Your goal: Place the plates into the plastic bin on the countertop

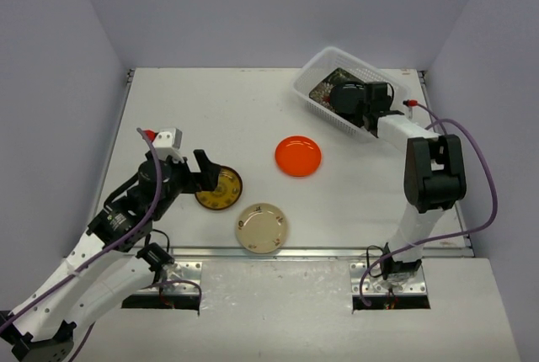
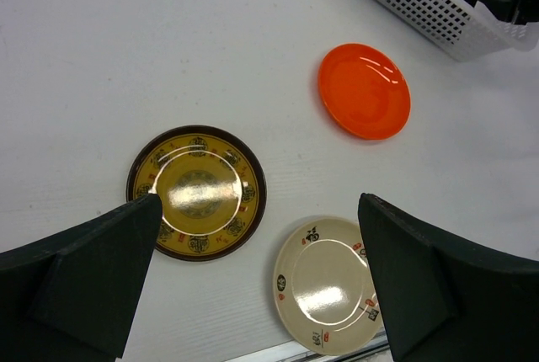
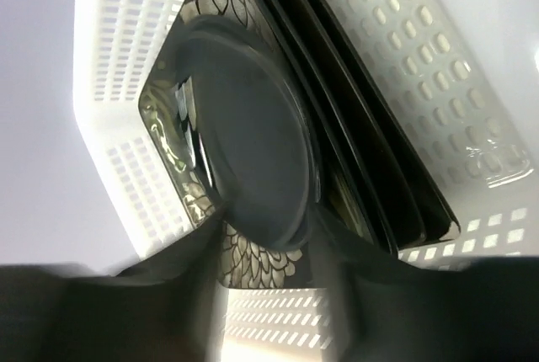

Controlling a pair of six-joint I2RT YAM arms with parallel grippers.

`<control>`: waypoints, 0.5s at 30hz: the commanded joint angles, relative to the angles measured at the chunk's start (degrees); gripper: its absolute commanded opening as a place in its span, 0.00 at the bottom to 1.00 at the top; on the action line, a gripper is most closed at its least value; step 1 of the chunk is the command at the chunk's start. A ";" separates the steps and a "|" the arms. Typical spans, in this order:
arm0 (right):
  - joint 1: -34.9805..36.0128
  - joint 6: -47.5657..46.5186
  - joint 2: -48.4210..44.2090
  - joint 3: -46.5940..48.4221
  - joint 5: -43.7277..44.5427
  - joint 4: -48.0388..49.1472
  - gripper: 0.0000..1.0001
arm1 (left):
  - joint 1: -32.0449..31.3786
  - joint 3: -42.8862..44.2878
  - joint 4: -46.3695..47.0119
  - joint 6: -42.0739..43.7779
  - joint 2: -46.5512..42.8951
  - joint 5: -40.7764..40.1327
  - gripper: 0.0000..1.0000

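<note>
The plastic bin (image 1: 316, 71) stands at the back right of the countertop (image 1: 210, 109). My right gripper (image 1: 354, 103) reaches into it. In the right wrist view its blurred jaws stand apart around the low rim of a round black plate (image 3: 253, 135). That plate lies tilted on a black floral plate (image 3: 253, 265), with more dark plates (image 3: 379, 185) upright beside it. My left gripper (image 1: 209, 175) is open and empty over the brown-yellow plate (image 2: 196, 191). The cream plate (image 2: 328, 282) and the orange plate (image 2: 364, 90) lie flat on the countertop.
A metal rail (image 1: 278, 252) runs along the countertop's front edge, close to the cream plate (image 1: 262, 227). Grey walls close in the back and both sides. The bin's slotted wall (image 2: 421, 0) shows at the top right of the left wrist view.
</note>
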 commanded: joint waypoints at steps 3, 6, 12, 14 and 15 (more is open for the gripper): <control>-0.34 -12.59 0.35 6.42 -6.28 3.95 0.99 | -1.44 -0.16 2.60 -0.09 -1.52 -0.91 1.00; -0.16 -16.72 -0.95 7.61 -12.78 3.18 0.99 | -1.51 -0.16 2.60 -0.09 -1.42 -0.87 1.00; 2.80 -29.36 -7.88 11.02 -20.78 -9.22 0.99 | -1.46 -0.06 2.50 -0.17 -1.02 -1.24 1.00; 4.83 -38.66 -13.68 7.32 -22.49 -5.63 0.99 | -1.46 0.09 2.27 -0.31 -1.15 -1.96 1.00; 6.69 -43.97 -17.02 4.50 -25.31 -3.35 0.99 | -1.46 0.22 2.03 -0.46 -1.42 -2.33 1.00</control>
